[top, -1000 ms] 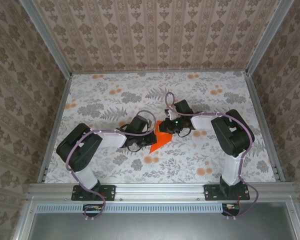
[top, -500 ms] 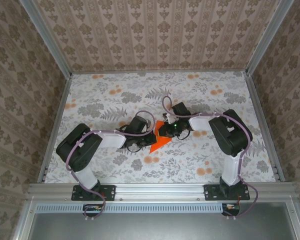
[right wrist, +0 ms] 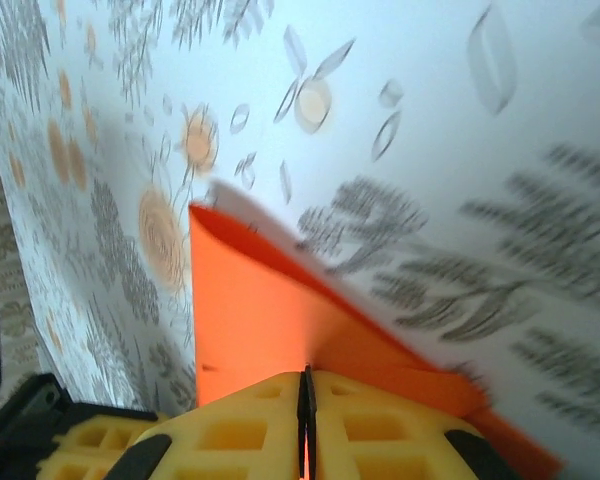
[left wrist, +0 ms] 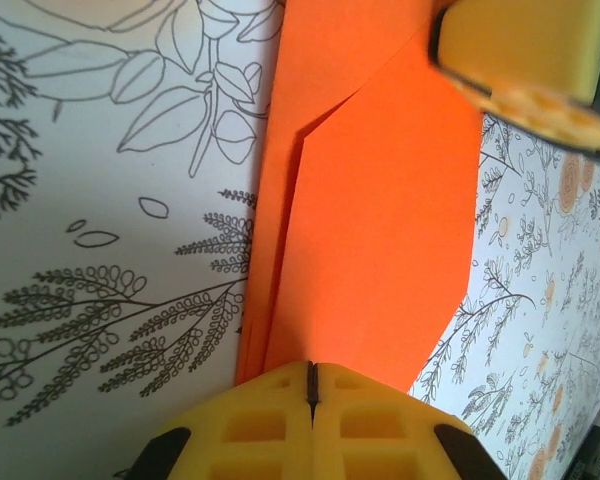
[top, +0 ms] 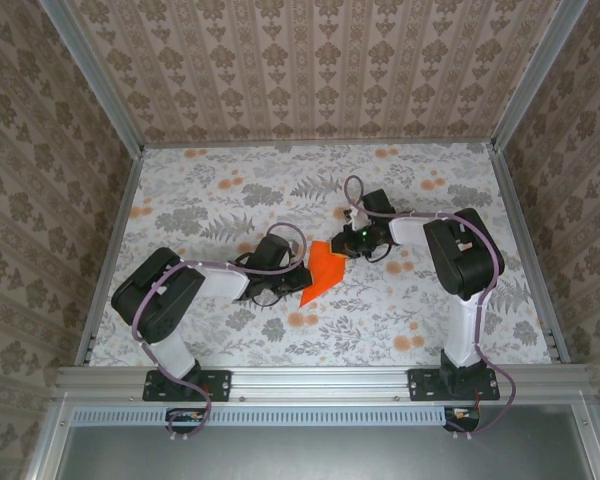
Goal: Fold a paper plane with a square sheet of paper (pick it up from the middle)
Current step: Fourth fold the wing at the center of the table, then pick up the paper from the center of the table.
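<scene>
The square sheet of paper (top: 326, 271) is bright orange, folded into layers with a slanted crease (left wrist: 380, 200), and sits mid-table between both grippers. My left gripper (top: 299, 283) is shut, its yellow tips (left wrist: 312, 372) against the paper's near-left edge; the slit between them looks dark, with no paper in it. My right gripper (top: 346, 246) is slightly open at the paper's far-right edge (right wrist: 305, 378), with orange showing in its slit. That side of the paper (right wrist: 250, 310) lifts slightly off the surface. One of the right gripper's fingers (left wrist: 525, 45) shows in the left wrist view.
The table is a floral-printed sheet (top: 220, 200) with small orange flower blotches (top: 302, 320). Patterned walls and metal rails (top: 110, 250) close in the left, right and far sides. The left gripper's black body (right wrist: 90, 440) sits close beside the right one.
The right gripper dipped toward the left one, then drew back up and to the right. More orange now shows between the grippers. The left gripper stayed put.
</scene>
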Robot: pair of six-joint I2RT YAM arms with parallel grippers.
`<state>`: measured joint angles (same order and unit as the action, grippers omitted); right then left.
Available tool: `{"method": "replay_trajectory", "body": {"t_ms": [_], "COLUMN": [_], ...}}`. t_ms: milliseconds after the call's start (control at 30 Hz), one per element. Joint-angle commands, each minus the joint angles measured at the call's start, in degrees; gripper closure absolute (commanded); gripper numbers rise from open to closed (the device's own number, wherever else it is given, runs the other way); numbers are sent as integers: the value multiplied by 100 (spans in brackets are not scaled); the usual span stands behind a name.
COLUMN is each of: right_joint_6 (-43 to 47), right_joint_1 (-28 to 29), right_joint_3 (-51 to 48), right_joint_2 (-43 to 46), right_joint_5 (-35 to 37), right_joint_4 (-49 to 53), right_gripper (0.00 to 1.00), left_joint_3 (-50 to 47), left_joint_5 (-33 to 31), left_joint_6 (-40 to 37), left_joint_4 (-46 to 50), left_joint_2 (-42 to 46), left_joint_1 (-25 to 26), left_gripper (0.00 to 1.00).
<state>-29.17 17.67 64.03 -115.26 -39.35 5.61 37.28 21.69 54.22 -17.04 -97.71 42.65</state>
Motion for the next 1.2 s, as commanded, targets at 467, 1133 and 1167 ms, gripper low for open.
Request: {"method": "replay_trajectory", "body": {"t_ms": [467,1133,1167], "right_joint_6": [-1122,-2452,-2475], "right_joint_1": [-166,1211,1229], "right_joint_3": [-1451,-1422,-1420], "right_joint_2": [1932,1175,1118], "right_joint_5": [922,1196,1125], "right_joint_4": [-604,-1482,-1597], "right_gripper": [63,63,63], "left_joint_3": [768,100,67], "left_joint_5": [10,-175,-148], "left_joint_6": [-543,-1000,-1000], "left_joint_4": [1442,2059,2080], "left_joint_2": [606,2166,2193], "left_joint_1": [-260,-1560,-1596], "left_gripper": [55,0,0]}}
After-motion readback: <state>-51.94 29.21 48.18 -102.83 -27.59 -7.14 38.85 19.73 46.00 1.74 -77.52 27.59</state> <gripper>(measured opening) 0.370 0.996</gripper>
